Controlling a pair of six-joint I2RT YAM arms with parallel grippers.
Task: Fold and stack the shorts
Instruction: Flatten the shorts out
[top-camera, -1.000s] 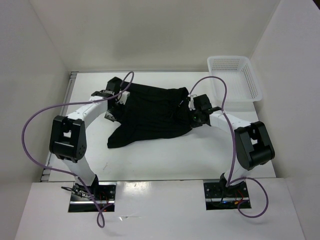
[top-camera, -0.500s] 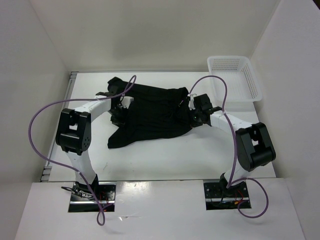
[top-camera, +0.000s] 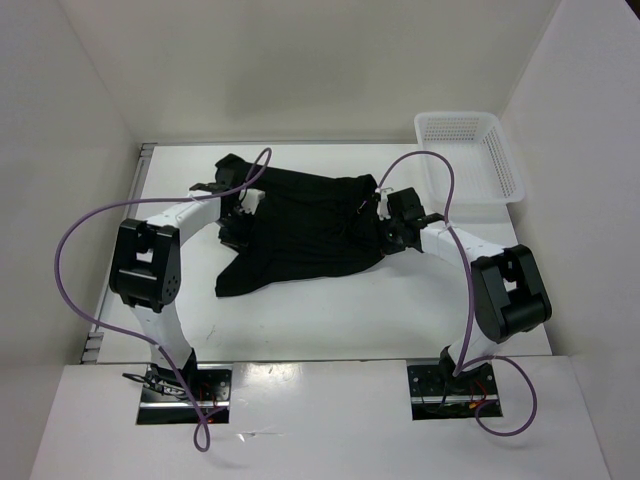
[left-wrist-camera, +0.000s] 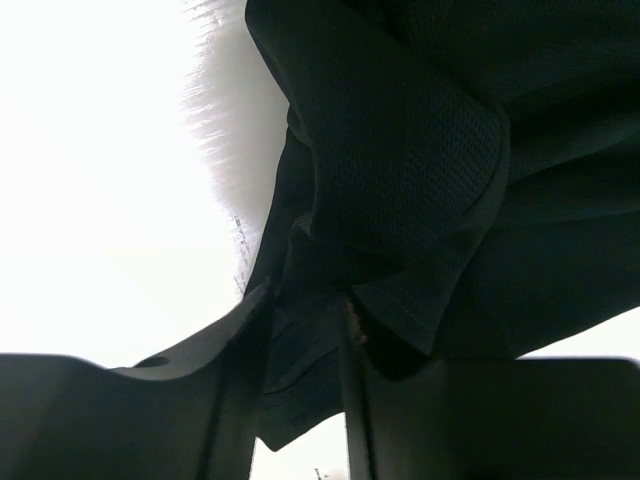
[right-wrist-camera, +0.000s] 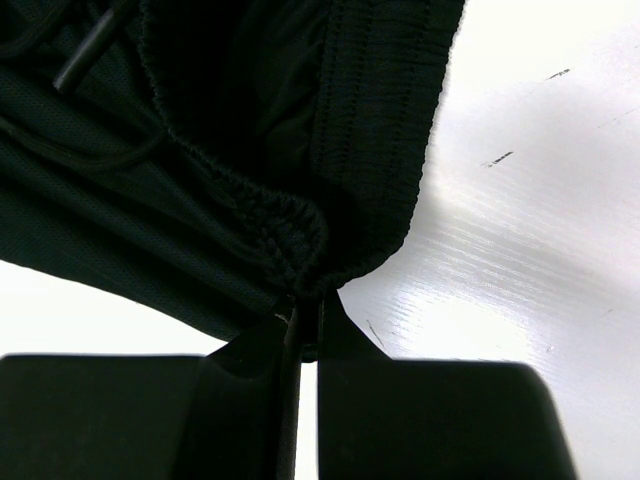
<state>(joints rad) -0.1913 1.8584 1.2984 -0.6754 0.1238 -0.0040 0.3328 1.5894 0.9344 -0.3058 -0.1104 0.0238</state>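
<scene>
The shorts (top-camera: 305, 225) lie spread mid-desk (top-camera: 330, 320), long axis running left to right, legs toward my left arm and waistband toward my right. My left hand (left-wrist-camera: 305, 315) is narrowed onto a fold of leg hem. My right hand (right-wrist-camera: 300, 300) is pinched tight on the waistband edge. Each end has its own hand, so I judge the fold goes across that axis.
</scene>
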